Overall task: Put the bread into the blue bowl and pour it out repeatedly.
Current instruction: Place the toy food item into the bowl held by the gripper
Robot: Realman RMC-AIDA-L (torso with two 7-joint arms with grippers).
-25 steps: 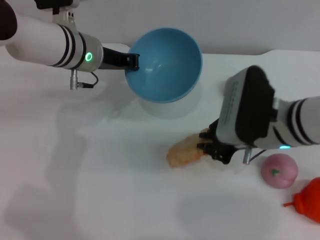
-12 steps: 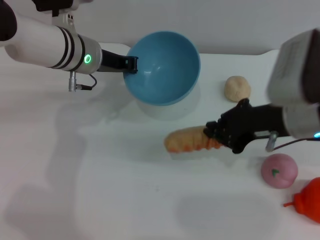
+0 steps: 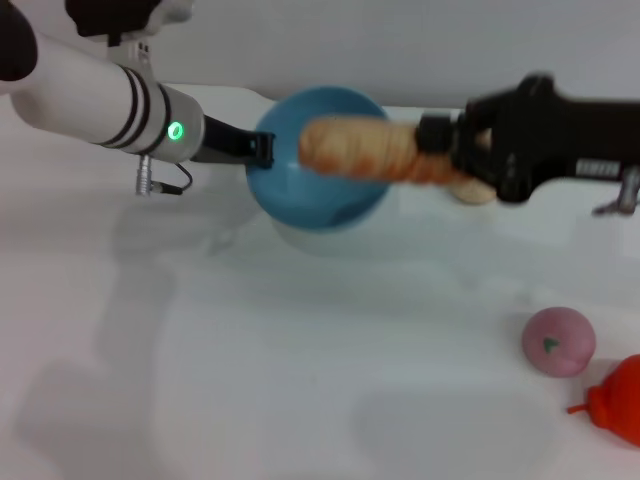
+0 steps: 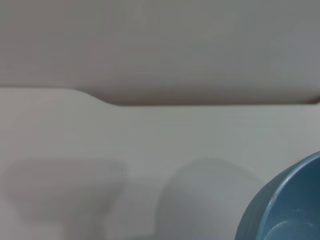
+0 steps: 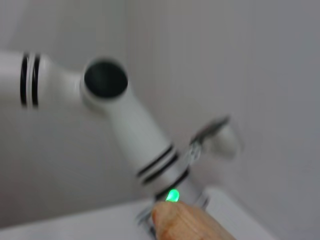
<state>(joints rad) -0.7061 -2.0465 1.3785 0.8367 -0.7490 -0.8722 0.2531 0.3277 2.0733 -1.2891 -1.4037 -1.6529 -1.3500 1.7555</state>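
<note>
The right gripper [image 3: 432, 160] is clamped on one end of the bread [image 3: 362, 150] and holds it level in the air, its free end over the blue bowl [image 3: 320, 200]. The left gripper [image 3: 262, 148] is closed on the bowl's rim at the robot's left side, holding the bowl tilted above the table [image 3: 250, 350]. A round beige bun [image 3: 478, 191] (mostly hidden behind the right gripper), a pink ball [image 3: 558, 341] and an orange toy [image 3: 615, 400] lie on the robot's right.

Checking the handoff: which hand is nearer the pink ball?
Right. The right hand holds the bread over the blue bowl, up-table of the pink ball; the left hand grips the bowl's far-left rim.
</note>
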